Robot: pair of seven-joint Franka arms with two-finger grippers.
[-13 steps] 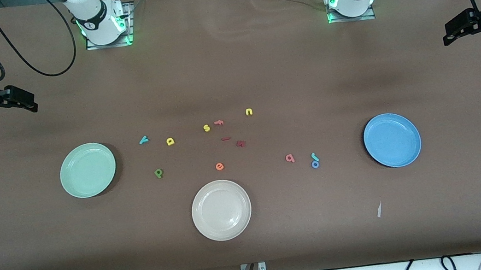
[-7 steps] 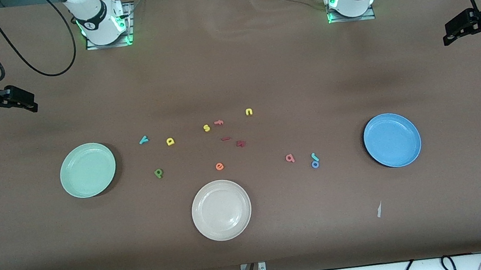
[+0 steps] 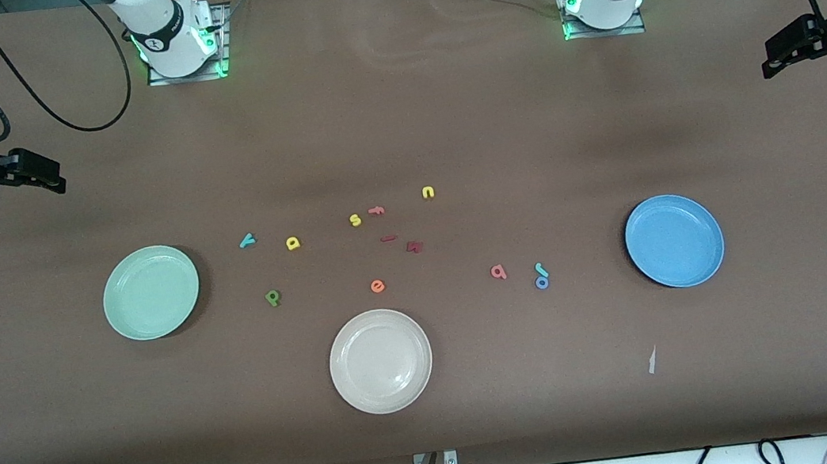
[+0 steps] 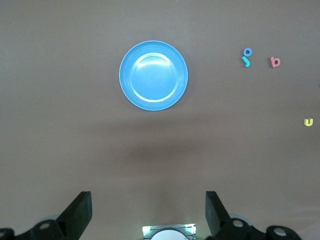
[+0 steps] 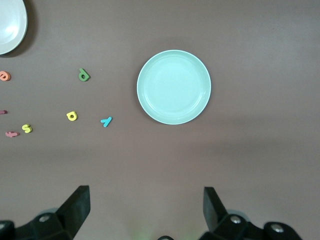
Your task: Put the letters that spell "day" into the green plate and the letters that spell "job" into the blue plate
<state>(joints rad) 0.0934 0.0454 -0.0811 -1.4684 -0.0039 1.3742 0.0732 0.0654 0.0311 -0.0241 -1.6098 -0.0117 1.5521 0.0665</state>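
Both grippers wait unmoved, fingers spread and empty, at the table's ends.
Letters d (image 3: 273,297), a (image 3: 293,242), y (image 3: 247,240) lie near green plate (image 3: 151,292); j (image 3: 541,269), o (image 3: 542,283), b (image 3: 498,272) near blue plate (image 3: 674,240); left gripper (image 3: 778,55), right gripper (image 3: 46,173).

Both Franka arms wait raised at their own ends of the table, jaws spread wide.

The left gripper (image 3: 786,55) and the right gripper (image 3: 42,175) each hang clear of the tabletop with nothing between their fingers (image 4: 80,212); each claw seems to point nearly straight down, though the front view clips both wrists.
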